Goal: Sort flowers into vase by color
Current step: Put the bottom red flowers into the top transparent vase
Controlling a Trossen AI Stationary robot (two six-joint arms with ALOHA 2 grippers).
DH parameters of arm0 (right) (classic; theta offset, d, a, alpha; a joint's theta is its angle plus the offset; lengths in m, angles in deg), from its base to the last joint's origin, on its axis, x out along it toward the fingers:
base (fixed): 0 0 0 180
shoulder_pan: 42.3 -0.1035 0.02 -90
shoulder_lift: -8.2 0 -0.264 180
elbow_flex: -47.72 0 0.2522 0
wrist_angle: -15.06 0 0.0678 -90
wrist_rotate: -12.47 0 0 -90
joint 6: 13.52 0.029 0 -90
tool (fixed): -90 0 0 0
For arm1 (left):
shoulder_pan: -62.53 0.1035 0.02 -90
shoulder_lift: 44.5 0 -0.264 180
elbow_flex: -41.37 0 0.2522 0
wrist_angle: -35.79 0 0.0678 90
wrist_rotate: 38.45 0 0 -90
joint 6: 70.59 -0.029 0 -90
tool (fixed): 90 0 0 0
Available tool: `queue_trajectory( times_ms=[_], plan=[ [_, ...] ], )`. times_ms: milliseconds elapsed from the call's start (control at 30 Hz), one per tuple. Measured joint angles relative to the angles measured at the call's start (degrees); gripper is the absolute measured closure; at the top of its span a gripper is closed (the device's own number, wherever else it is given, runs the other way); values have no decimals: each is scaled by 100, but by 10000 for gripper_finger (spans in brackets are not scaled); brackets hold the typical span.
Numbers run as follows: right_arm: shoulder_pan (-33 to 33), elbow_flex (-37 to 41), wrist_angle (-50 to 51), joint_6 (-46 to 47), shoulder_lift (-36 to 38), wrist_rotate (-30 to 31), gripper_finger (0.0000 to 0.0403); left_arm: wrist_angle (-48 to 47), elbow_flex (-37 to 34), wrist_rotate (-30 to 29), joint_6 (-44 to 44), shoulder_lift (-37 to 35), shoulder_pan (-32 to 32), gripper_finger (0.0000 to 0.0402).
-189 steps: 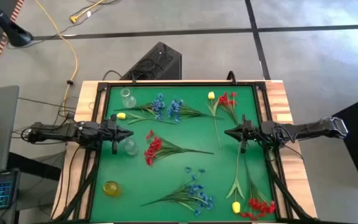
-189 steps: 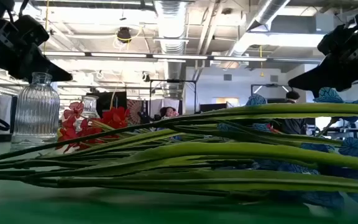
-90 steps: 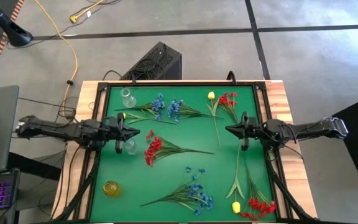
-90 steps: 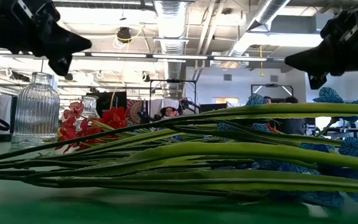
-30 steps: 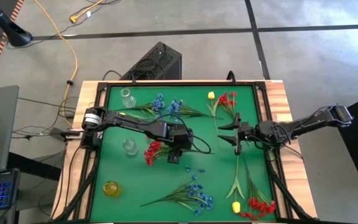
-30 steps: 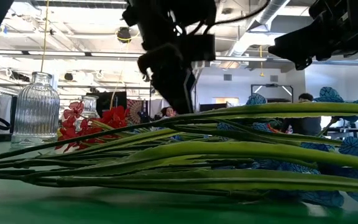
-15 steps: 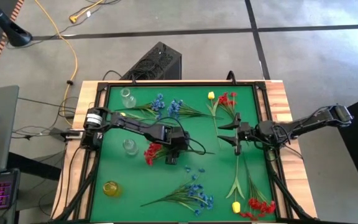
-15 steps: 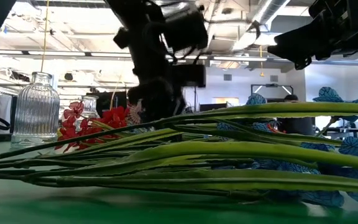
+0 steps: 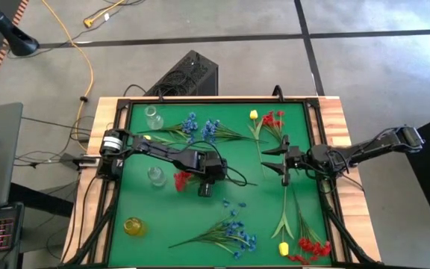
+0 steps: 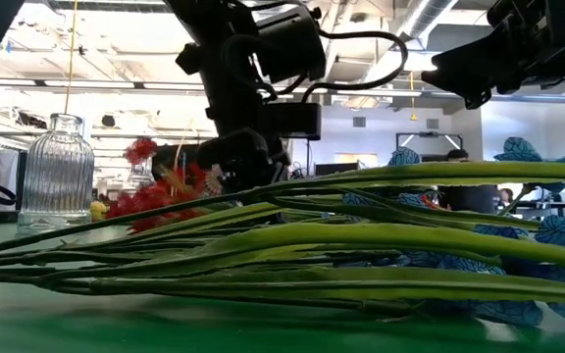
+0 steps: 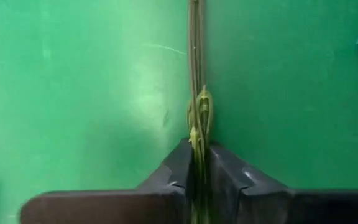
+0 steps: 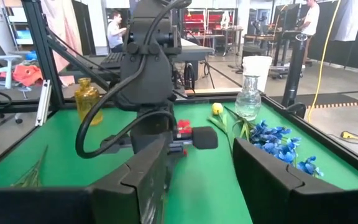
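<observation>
Green felt covers the tabletop (image 9: 163, 217). At its middle the left claw (image 9: 206, 188) is pressed together on the stem of the red flowers (image 9: 181, 180), whose blossoms now stand higher than half a second ago (lifting has begun, I judge). Farther off, the right claw (image 9: 269, 160) hovers spread. Three vases wait along the left edge.

Two dark, jointed arms are seen, with black cables looped along them and a silver ring (image 9: 111, 142) on the left arm.
</observation>
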Motion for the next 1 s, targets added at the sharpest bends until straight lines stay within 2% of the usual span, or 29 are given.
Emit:
queue_trajectory(
  times_ms=[167, 333, 500, 667, 800, 1000],
  plan=[
    [0, 0, 2, 2, 0, 0, 190, -649, 442, -649, -382, 0, -80, 388],
    [0, 0, 5, 2, 0, 0, 190, -1724, 1119, -1436, -796, -6, -186, 393],
    [0, 0, 7, 1, 0, -1, 190, -3207, 1835, -2789, -1205, -9, -257, 393],
    [0, 0, 12, 2, 0, -2, 190, -4874, 2534, -4008, -1079, -15, -145, 394],
    [0, 2, 27, 2, 0, -2, 190, -6072, 2869, -4482, -626, -152, 87, 394],
    [0, 2, 28, 2, 0, -2, 190, -6096, 2618, -4704, -821, -980, 742, 394]
  ],
)
